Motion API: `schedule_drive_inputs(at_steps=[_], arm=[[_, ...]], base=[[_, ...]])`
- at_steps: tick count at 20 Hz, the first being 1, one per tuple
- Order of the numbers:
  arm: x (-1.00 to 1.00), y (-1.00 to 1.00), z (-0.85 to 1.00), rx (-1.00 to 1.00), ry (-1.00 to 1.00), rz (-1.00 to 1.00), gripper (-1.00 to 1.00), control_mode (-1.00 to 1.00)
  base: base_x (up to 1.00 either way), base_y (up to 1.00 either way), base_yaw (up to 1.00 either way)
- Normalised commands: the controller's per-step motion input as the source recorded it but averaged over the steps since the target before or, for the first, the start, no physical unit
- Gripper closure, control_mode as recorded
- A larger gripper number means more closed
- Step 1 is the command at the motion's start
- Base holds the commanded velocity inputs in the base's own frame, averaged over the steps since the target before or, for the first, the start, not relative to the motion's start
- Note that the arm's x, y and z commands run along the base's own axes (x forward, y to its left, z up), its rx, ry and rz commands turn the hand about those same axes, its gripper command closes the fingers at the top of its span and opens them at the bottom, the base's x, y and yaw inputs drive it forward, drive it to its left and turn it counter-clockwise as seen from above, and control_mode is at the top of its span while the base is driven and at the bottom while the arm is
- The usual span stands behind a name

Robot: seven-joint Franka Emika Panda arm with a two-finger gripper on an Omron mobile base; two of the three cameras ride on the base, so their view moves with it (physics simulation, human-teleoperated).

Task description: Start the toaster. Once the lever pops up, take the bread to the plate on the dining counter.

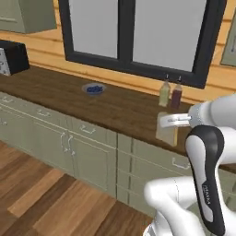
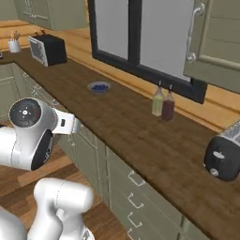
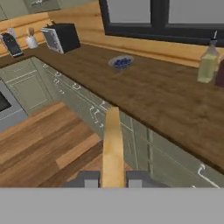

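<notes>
Hand view: the claw [image 3: 113,178] is clamped on the bread [image 3: 113,146], the slice standing edge-on between its tips.

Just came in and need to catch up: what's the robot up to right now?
The gripper is shut on the bread, holding the slice edge-on out over the floor in front of the green drawers. The toaster sits on the wooden counter, off to the arm's right in the right base view, so the bread is already out of it. A small blue bowl and two bottles stand near the window.
</notes>
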Motion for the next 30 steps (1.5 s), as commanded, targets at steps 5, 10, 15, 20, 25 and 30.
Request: schedule_drive_inputs(at_steps=[5,10,15,20,25,30], arm=[[0.0,0.0,0.0,0.0,0.0,0.0,1.0,1.0],[0.0,0.0,0.0,0.0,0.0,0.0,1.0,1.0],[0.0,0.0,0.0,0.0,0.0,0.0,1.0,1.0],[0.0,0.0,0.0,0.0,0.0,0.0,1.0,1.0],[0.0,0.0,0.0,0.0,0.0,0.0,1.0,1.0],[0.0,0.0,0.0,0.0,0.0,0.0,1.0,1.0]], base=[[0.01,0.42,0.92],[0.09,0.46,0.88],[0.19,0.31,0.91],[0.21,0.22,0.93],[0.42,0.13,0.89],[0.66,0.0,0.77]])
